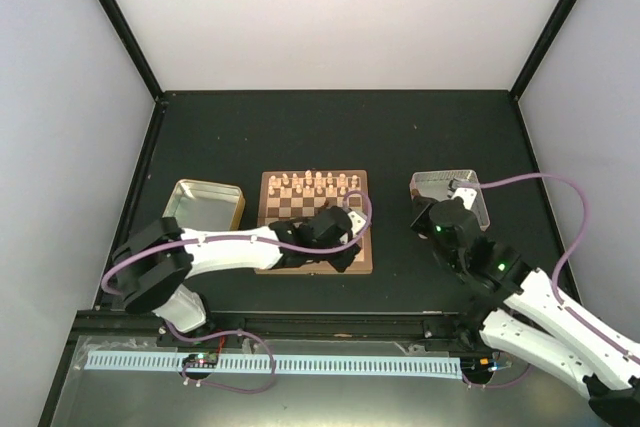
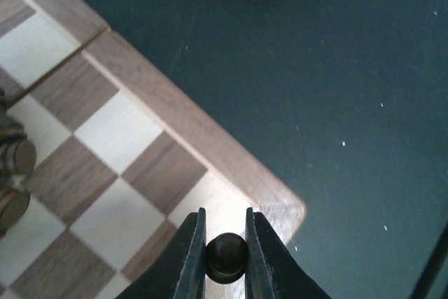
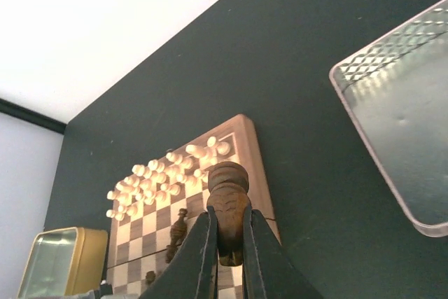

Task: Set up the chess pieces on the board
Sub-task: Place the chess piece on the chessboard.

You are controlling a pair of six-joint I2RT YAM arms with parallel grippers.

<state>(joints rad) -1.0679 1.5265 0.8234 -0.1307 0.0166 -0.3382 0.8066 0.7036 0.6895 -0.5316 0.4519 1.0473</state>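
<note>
The board (image 1: 285, 212) lies mid-table, with the cream chess pieces (image 1: 310, 184) lined up in its two far rows. My left gripper (image 1: 348, 252) hangs over the board's near right corner. In the left wrist view it (image 2: 225, 225) is shut on a dark round-topped piece (image 2: 225, 257) above the light corner square. More dark pieces (image 2: 14, 162) stand at that view's left edge. My right gripper (image 1: 428, 215) hovers right of the board. In the right wrist view it (image 3: 227, 209) is shut on a dark brown piece (image 3: 227, 176). Beyond it are the cream pieces (image 3: 168, 173) and dark ones (image 3: 178, 229).
A gold-rimmed tin (image 1: 205, 205) sits left of the board, also seen in the right wrist view (image 3: 59, 260). A grey tray (image 1: 452, 187) lies to the right, just behind my right arm, with its rim (image 3: 364, 113) close by. Pale walls enclose the table.
</note>
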